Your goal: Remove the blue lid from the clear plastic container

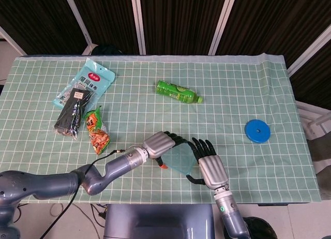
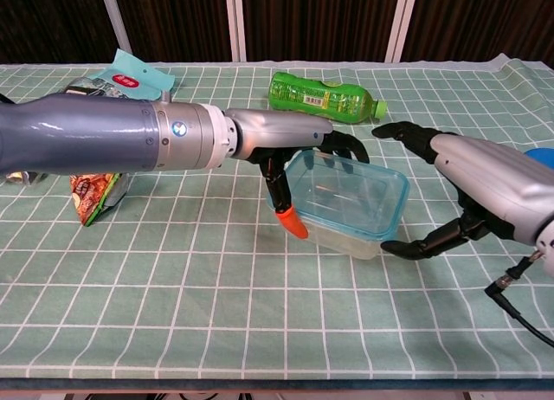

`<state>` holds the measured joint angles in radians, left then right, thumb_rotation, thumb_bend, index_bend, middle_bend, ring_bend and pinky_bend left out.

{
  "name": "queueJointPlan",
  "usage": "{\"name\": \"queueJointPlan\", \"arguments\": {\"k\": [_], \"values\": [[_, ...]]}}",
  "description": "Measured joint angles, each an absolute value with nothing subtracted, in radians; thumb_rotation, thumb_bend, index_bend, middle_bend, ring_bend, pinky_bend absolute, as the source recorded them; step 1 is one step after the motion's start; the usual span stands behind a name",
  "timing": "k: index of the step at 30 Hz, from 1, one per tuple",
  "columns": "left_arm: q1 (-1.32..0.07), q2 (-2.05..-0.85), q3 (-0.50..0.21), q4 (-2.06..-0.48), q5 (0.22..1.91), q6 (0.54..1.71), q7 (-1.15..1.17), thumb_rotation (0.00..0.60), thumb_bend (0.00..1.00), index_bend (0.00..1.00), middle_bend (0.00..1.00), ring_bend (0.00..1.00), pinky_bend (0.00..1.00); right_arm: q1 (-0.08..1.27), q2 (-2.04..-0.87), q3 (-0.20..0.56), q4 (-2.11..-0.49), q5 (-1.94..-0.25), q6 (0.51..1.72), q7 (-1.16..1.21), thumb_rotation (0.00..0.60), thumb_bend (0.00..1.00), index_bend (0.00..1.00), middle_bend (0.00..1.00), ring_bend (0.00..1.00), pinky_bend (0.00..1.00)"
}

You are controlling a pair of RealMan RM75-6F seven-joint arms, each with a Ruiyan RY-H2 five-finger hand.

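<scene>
The clear plastic container sat on the green checked cloth near the front edge of the table, between the two hands. It had a see-through blue lid on it, and it looked tipped up a little on its left side. A round blue disc lay flat on the cloth, well apart from the container, far over on the right side. The left hand held the container by its left end, with the dark fingers curled over the back rim and the thumb with the orange tip pointing down against the near left corner. The right hand was just beside the container's right end. It was spread wide and held nothing, with the fingers reaching out over the back and the thumb stretched low near the front right corner. I could not tell if the thumb touched the container. Farther back on the cloth a green bottle lay on its side. Over on the left side of the table there were a pale blue packet, a black packet lying partly on it, and a small orange and green snack bag just beside them. Dark curtains hung behind the table.
</scene>
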<state>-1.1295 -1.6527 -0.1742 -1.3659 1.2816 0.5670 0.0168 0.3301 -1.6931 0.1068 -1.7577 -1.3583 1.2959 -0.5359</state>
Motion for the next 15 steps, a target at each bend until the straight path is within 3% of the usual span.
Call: {"name": "queueJointPlan", "arguments": {"k": [15], "values": [[-1.142,-1.674,-0.168,-1.353,1.268,0.564,0.025,0.600,0.11,0.32,0.29,0.29,0.41,0.318,-1.715,0.126,-1.796,-1.280,1.294,-0.463,0.600,0.29,0.00,0.00,0.00,0.00]]}}
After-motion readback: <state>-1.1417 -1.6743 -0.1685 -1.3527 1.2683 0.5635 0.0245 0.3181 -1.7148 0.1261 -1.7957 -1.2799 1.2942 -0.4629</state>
